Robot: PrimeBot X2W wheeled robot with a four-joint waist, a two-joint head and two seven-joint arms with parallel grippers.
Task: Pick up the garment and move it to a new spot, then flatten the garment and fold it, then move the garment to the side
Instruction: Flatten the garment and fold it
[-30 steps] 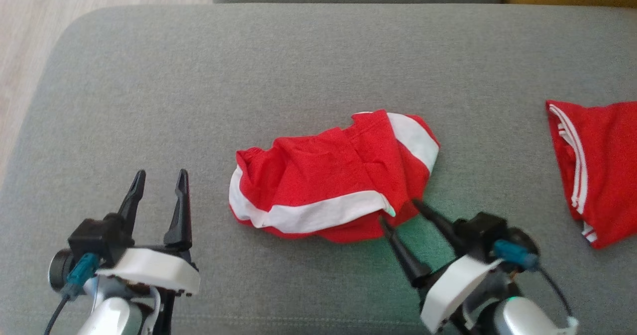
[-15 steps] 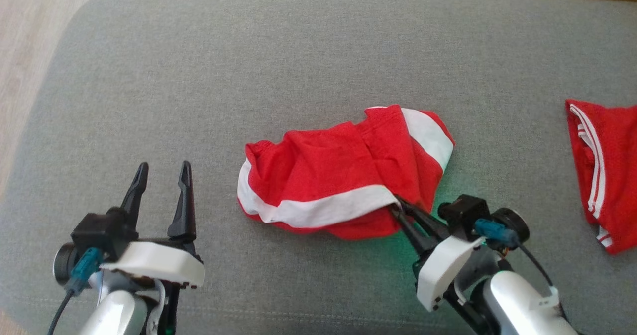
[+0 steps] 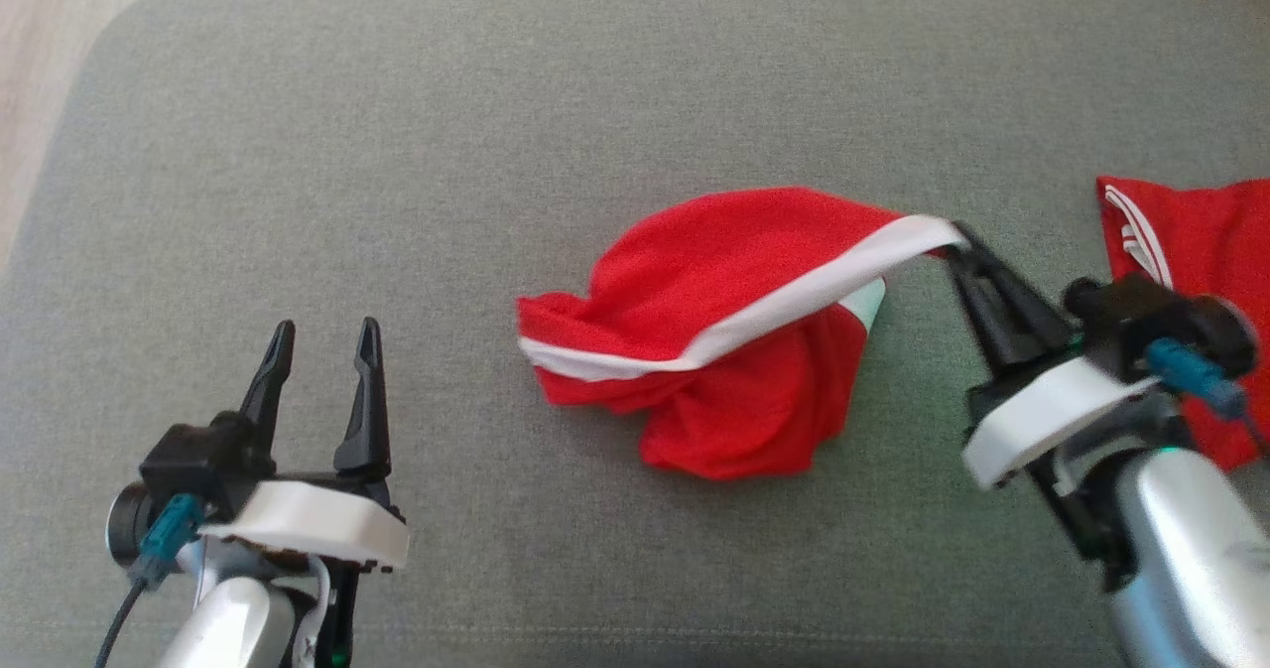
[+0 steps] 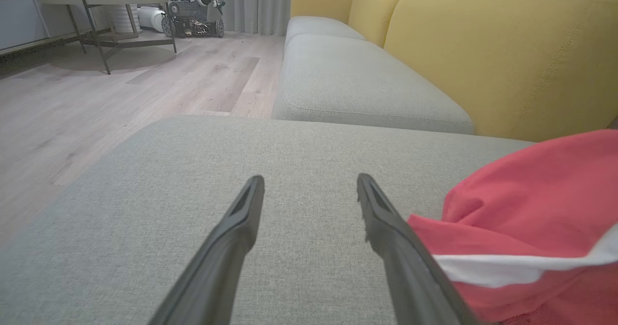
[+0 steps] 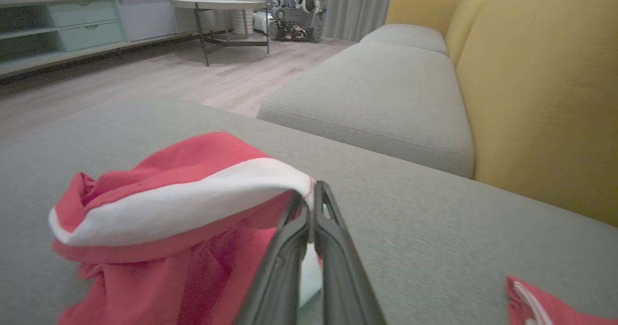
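The garment [image 3: 724, 340] is red shorts with a white band, bunched at the middle of the grey cushion [image 3: 496, 132]. My right gripper [image 3: 956, 240] is shut on the white-banded corner and holds it up and to the right, so the band stretches taut. In the right wrist view the garment [image 5: 159, 219] hangs from my pinched right gripper [image 5: 311, 197]. My left gripper [image 3: 320, 335] stands open at the lower left, well clear of the cloth. Through the left wrist view the garment [image 4: 531, 209] lies just right of my open left gripper [image 4: 310, 185].
A second red garment with thin white stripes [image 3: 1191, 251] lies at the cushion's right edge, behind my right wrist. Wooden floor [image 3: 40, 72] runs along the left. A yellow sofa back [image 5: 540, 88] and another grey seat [image 4: 357, 83] stand beyond the cushion.
My right gripper closed on the garment's white-banded corner and lifted it up and to the right, pulling the cloth out of its flat heap. The left gripper kept still.
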